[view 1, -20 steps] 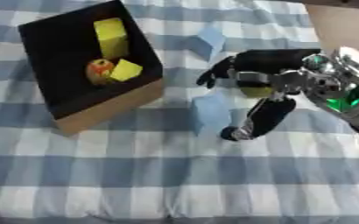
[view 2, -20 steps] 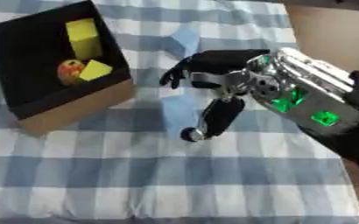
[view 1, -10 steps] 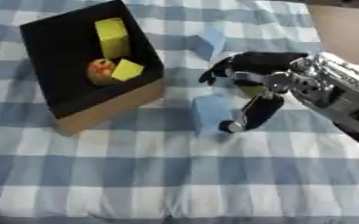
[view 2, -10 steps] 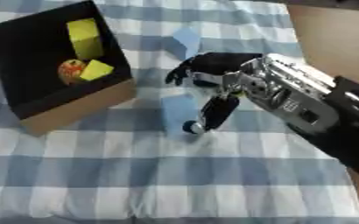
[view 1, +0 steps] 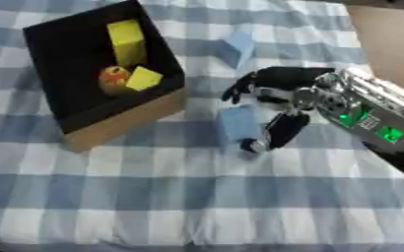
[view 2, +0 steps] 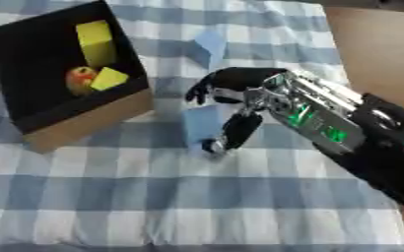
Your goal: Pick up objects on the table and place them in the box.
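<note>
Right hand (view 1: 279,98) reaching in from the right, fingers spread and curving down over the near pale blue block (view 1: 238,125), thumb lying along the block's right side toward the table; apparently closing for a grasp, though not yet clearly clamped, so best called open around it, block resting on the cloth and not lifted. Placed this way, probably, to bracket the block from both sides before the lift toward the box (view 1: 119,133). Left hand nowhere in either view.

Second pale blue block (view 1: 236,47) farther back, well apart from the hand, untouched. Box standing at the left, black inside, brown cardboard outside, already holding a tall yellow block (view 1: 127,40), a smaller yellow block (view 1: 143,78) and an orange-red round thing (view 1: 112,78) just beside it. So: three things in, two blue ones left.

Blue-and-white checked cloth (view 1: 153,197) covering the table, a little rumpled. Beyond the cloth's right edge, plain tan surface (view 1: 387,44); nothing more of the room to be made out
</note>
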Tool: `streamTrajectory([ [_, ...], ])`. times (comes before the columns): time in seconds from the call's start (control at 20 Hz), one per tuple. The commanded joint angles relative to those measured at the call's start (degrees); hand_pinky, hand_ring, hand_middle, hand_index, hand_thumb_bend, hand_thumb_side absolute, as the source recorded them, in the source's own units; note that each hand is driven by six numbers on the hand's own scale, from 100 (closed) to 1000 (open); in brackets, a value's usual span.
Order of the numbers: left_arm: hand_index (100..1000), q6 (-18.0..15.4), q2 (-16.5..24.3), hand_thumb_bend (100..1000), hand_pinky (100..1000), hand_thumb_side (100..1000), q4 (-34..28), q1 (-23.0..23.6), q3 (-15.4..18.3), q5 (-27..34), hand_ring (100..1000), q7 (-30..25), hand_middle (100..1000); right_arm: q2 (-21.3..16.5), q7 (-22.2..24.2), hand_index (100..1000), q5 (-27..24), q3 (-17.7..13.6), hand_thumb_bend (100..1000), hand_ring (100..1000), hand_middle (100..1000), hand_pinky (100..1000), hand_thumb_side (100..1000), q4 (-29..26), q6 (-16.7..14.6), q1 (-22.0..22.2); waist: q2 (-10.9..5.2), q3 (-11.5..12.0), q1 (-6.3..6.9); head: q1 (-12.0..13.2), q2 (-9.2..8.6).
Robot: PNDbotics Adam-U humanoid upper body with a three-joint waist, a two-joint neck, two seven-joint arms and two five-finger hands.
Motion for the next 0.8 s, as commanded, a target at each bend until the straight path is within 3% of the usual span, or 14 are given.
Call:
streamTrajectory([
  [0.05,806,0.0,0.3,474,749,678,-1.0,-1.0,-0.1,0.3,868,-0.3,770,-0.5,-0.5,875,0.8,-0.5,431,916,697,911,265,0.3,-0.4,-0.3,-0.50,0.0,0.82,-0.1,0.08],
  [0.15,806,0.1,0.3,473,749,679,-1.0,-1.0,-0.1,0.3,868,-0.4,771,-0.1,-0.7,860,1.5,-0.5,463,902,661,903,249,0.9,-0.7,-0.2,-0.51,0.0,0.84,-0.1,0.06],
  [0.3,806,0.1,0.2,472,749,678,-1.0,-1.1,-0.1,0.4,868,-0.4,771,0.5,-1.3,778,2.4,-0.6,434,848,557,869,254,2.3,-1.0,-0.1,-0.50,0.1,0.88,-0.2,0.03],
  [0.45,806,0.1,0.1,472,749,678,-1.0,-1.1,-0.2,0.4,868,-0.5,770,1.0,-2.3,740,2.4,-0.7,422,810,517,851,255,3.8,-1.2,0.1,-0.48,0.1,0.87,-0.2,0.02],
  [0.65,806,0.1,0.1,471,749,678,-1.0,-1.2,-0.2,0.5,868,-0.6,770,1.4,-3.9,683,1.2,-0.8,333,762,467,830,221,4.7,-1.1,0.4,-0.48,0.2,0.86,-0.1,0.07],
  [0.8,806,0.1,0.1,471,749,678,-1.0,-1.2,-0.3,0.5,869,-0.6,771,1.1,-5.0,666,-1.1,-1.0,209,734,450,815,152,3.7,-0.4,0.7,-0.51,0.1,0.83,-0.1,0.15],
])
